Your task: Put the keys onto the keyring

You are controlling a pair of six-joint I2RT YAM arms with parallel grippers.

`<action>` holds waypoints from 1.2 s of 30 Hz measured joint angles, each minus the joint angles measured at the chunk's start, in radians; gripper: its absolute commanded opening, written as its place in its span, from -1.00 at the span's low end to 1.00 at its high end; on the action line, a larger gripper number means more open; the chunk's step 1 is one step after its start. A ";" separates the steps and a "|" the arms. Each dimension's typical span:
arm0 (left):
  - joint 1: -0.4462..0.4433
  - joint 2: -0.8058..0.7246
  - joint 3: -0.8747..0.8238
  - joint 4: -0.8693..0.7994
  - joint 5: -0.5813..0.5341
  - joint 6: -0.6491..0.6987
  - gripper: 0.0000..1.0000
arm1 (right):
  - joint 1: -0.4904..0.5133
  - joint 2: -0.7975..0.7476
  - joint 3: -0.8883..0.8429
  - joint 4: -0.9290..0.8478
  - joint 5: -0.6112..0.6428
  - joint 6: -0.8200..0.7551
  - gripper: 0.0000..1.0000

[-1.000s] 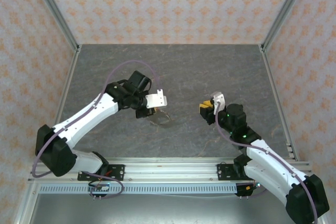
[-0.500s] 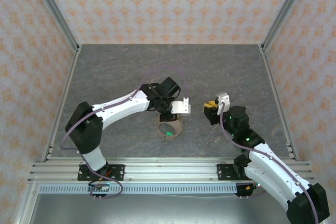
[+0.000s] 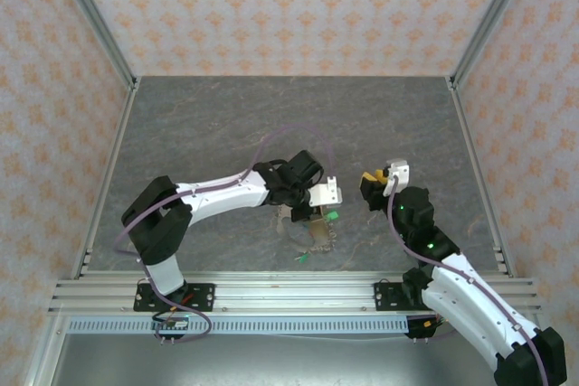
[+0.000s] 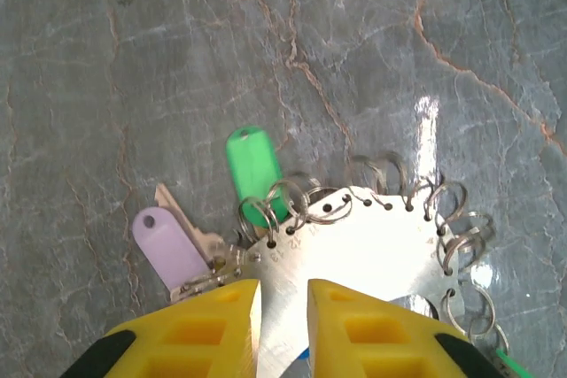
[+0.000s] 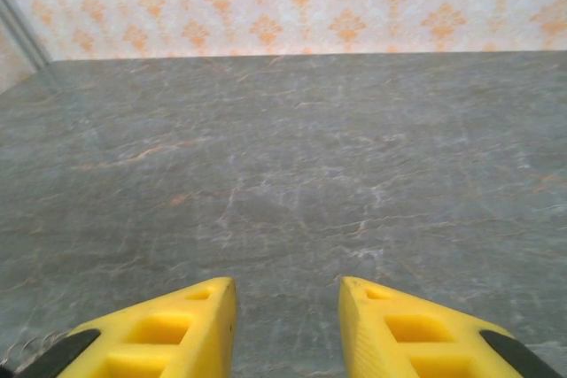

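Observation:
The keyring (image 4: 372, 236) is a shiny metal disc with numbered holes and small wire rings around its rim, lying flat on the grey table. A green key (image 4: 252, 165) and a purple key (image 4: 168, 250) hang at its left edge. My left gripper (image 4: 283, 307) hovers right over the disc's far edge, its yellow fingers a narrow gap apart with the disc showing between them. From above, the keyring (image 3: 318, 234) lies just under the left gripper (image 3: 314, 217), with a green key (image 3: 332, 217) beside it. My right gripper (image 5: 288, 325) is open over bare table, to the right of the keyring.
Another small green piece (image 3: 301, 259) lies near the front rail (image 3: 271, 288). Patterned walls enclose the table on three sides. The right gripper (image 3: 371, 189) stands a short way from the left wrist camera (image 3: 326, 194).
The left arm swung right and nearer, bringing the keyring with it, and its jaws have parted slightly. The right gripper shifted a little right and opened wider.

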 measured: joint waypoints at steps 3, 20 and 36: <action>0.002 -0.078 -0.073 0.061 -0.011 -0.045 -0.47 | 0.000 0.003 0.000 0.027 0.076 -0.021 -0.11; 0.485 -0.643 -0.559 0.512 -0.312 -0.387 1.00 | -0.281 0.669 0.016 0.421 0.202 -0.126 0.32; 0.729 -0.491 -0.691 0.793 -0.461 -0.431 1.00 | -0.405 0.960 0.074 0.729 0.064 -0.082 0.98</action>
